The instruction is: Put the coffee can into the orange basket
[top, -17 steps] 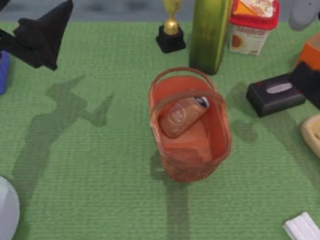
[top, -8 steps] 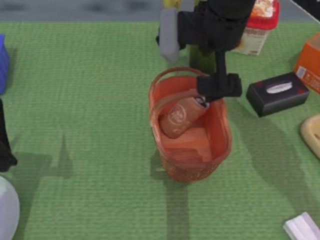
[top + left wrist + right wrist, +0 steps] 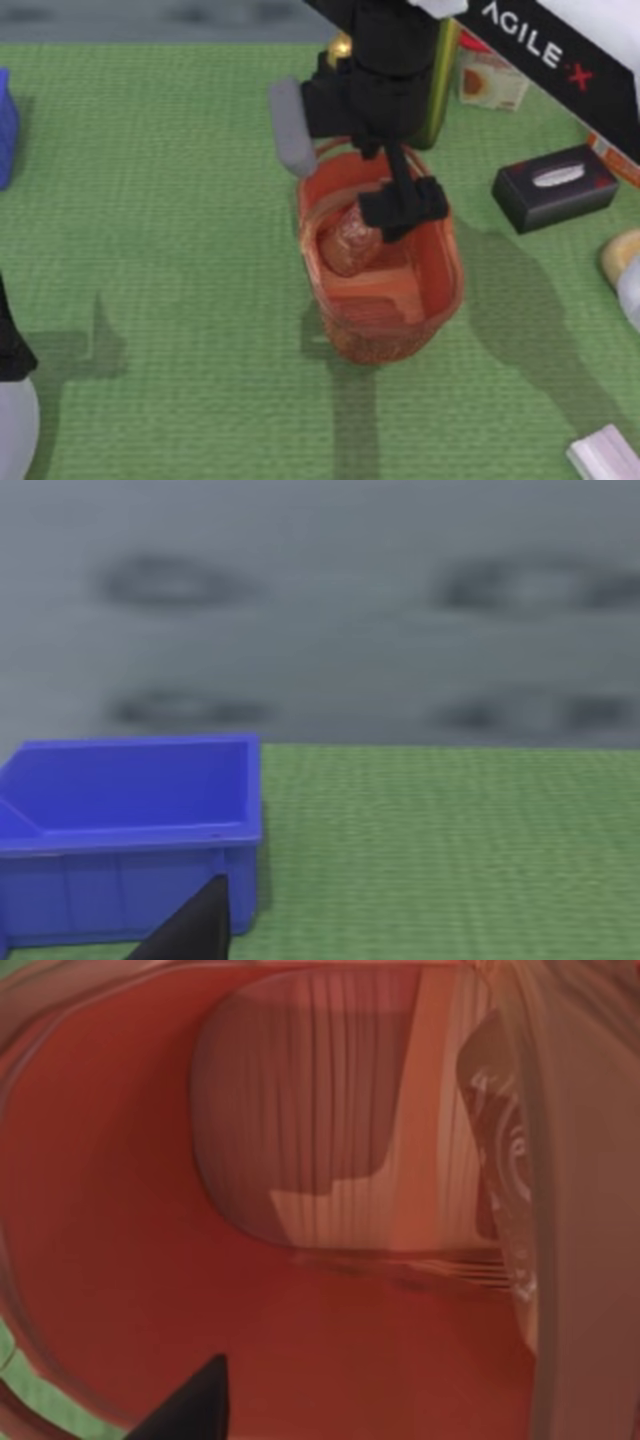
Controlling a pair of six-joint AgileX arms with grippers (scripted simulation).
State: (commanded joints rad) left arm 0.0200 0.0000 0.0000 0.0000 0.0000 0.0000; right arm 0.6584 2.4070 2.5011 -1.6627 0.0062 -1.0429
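The tan-brown coffee can (image 3: 345, 245) lies tilted inside the orange basket (image 3: 440, 290) at the middle of the table. Its top end is hidden under my right gripper (image 3: 400, 205), which hangs low between the basket's hoop handles. In the right wrist view the basket's inner wall (image 3: 120, 1160) fills the picture and the can (image 3: 500, 1160) shows off to one side. One dark fingertip (image 3: 195, 1405) stands off centre with only basket floor beside it, so the gripper is open. My left arm (image 3: 8, 340) is parked at the left edge, its fingertip (image 3: 195, 930) also off centre, open.
Behind the basket stand a tall green bottle (image 3: 440, 90), a gold trophy (image 3: 340, 45) and a red-lidded tub (image 3: 490, 75). A black tissue box (image 3: 553, 185) lies to the right. A blue bin (image 3: 120, 820) sits at the far left. A white object (image 3: 605, 455) lies at the front right.
My right arm has swung in from the right and come down over the basket onto the can's top end. My left arm has drawn back from the far left to the left edge.
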